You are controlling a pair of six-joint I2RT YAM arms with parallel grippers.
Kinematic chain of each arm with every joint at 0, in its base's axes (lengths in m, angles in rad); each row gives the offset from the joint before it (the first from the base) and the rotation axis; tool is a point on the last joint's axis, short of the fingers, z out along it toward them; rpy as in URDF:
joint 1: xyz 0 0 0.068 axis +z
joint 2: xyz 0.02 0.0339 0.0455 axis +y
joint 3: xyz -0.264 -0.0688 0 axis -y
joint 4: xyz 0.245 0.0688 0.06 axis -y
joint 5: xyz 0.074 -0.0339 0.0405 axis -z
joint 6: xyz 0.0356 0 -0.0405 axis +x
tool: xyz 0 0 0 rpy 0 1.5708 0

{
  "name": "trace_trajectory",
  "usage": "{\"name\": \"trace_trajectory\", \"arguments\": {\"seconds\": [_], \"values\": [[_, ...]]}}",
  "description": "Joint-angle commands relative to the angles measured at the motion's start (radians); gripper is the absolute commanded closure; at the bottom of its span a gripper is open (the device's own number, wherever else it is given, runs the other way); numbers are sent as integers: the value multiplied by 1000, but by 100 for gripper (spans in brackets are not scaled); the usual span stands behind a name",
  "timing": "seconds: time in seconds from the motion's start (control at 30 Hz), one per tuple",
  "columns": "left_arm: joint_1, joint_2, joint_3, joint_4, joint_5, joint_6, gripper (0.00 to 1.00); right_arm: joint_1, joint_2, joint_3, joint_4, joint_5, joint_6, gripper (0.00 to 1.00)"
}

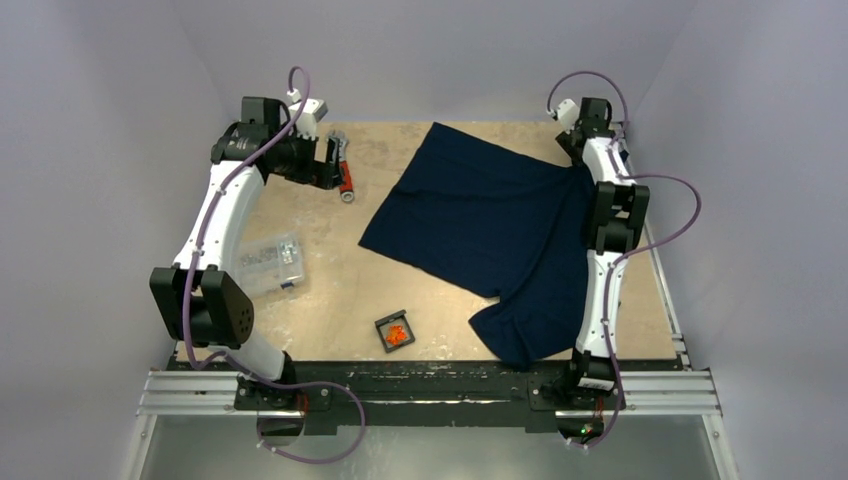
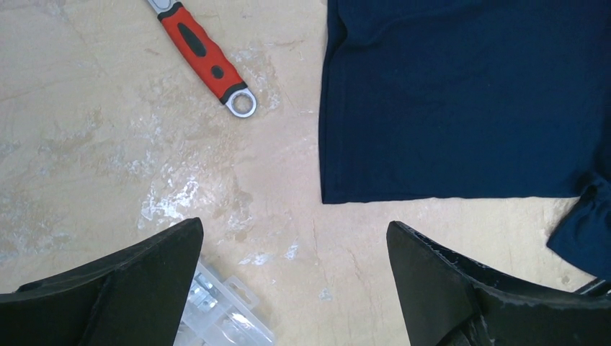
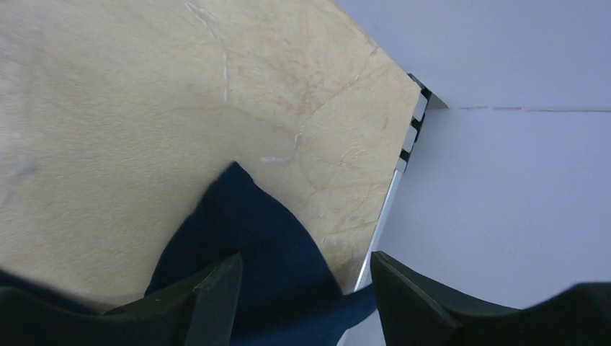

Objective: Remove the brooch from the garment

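The garment (image 1: 480, 220) is a navy T-shirt spread flat on the right half of the table. It also shows in the left wrist view (image 2: 461, 94) and the right wrist view (image 3: 252, 238). The brooch (image 1: 397, 334), tiny and bright orange, lies in a small black tray (image 1: 386, 325) near the front edge, apart from the garment. My left gripper (image 1: 328, 165) is open and empty (image 2: 295, 288) above bare table left of the shirt. My right gripper (image 1: 583, 160) is open (image 3: 302, 288), with a corner of the cloth between its fingers at the back right.
A wrench with an orange-red handle (image 1: 345, 180) (image 2: 205, 58) lies at the back left by my left gripper. A clear plastic parts box (image 1: 268, 262) (image 2: 223, 317) sits at the left. The table's right edge and the wall (image 3: 504, 180) are close to my right gripper.
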Motion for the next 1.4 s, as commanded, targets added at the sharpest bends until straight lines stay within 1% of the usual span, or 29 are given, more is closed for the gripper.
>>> {"name": "trace_trajectory", "arguments": {"seconds": [0.0, 0.1, 0.17, 0.23, 0.27, 0.37, 0.5, 0.63, 0.77, 0.87, 0.93, 1.03, 1.1, 1.13, 1.23, 1.3, 1.37], "values": [[8, 11, 66, 50, 46, -5, 0, -17, -171, 33, -51, -118, 120, 27], [7, 14, 75, 60, 60, -24, 0, -54, -246, 31, -136, -208, 204, 23], [8, 13, 74, 67, 63, -29, 0, -78, -273, 25, -201, -254, 231, 20], [8, 10, 67, 72, 69, -35, 0, -96, -290, 4, -252, -295, 247, 22], [7, 8, 62, 77, 72, -36, 0, -104, -293, -2, -281, -315, 251, 25], [8, 3, 46, 85, 82, -40, 0, -123, -287, -15, -367, -366, 267, 43], [8, -3, 25, 94, 90, -35, 0, -145, -258, -26, -467, -390, 293, 57], [8, -14, 14, 99, 91, -22, 0, -160, -242, -64, -513, -384, 319, 65], [8, -18, 9, 104, 95, -23, 0, -166, -227, -132, -497, -331, 312, 69], [9, -18, 9, 105, 99, -25, 0, -171, -205, -162, -458, -279, 312, 69], [9, -20, 9, 105, 100, -20, 0, -172, -171, -151, -435, -234, 307, 69], [10, -17, 5, 102, 99, -8, 0, -174, -110, -77, -390, -170, 292, 69], [13, -14, 0, 100, 101, -2, 0, -174, -69, 2, -372, -144, 291, 67], [12, -12, -3, 98, 101, -1, 0, -172, -55, 39, -366, -129, 291, 66], [13, -8, -5, 100, 103, 11, 0, -159, -63, 101, -356, -186, 298, 57], [12, 0, -2, 100, 106, 22, 0, -154, -127, 73, -350, -245, 319, 47], [12, 6, 1, 103, 109, 21, 0, -154, -206, 13, -332, -301, 342, 41]]}}
